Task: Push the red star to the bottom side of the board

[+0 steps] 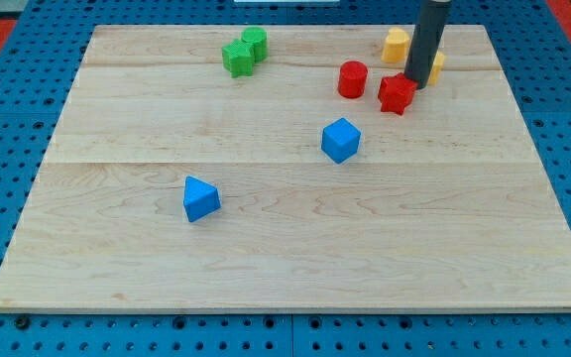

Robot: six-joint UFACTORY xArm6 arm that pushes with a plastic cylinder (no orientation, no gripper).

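Nearest the view's bottom, the pale wooden board [295,268] shows faint plank seams and fine grain. On it sits a blue wedge-like block [200,198], then a blue cube-like block [341,140] farther up. Beyond those, the red star [397,93] lies toward the view's upper right, with a red cylinder [353,78] just beside it on the left. My tip [416,85], a smooth dark rod with no claw to open or close, touches the star's upper right edge. Behind it stand two yellow blocks [396,44], one partly hidden, and far left two green blocks [243,52] are touching.
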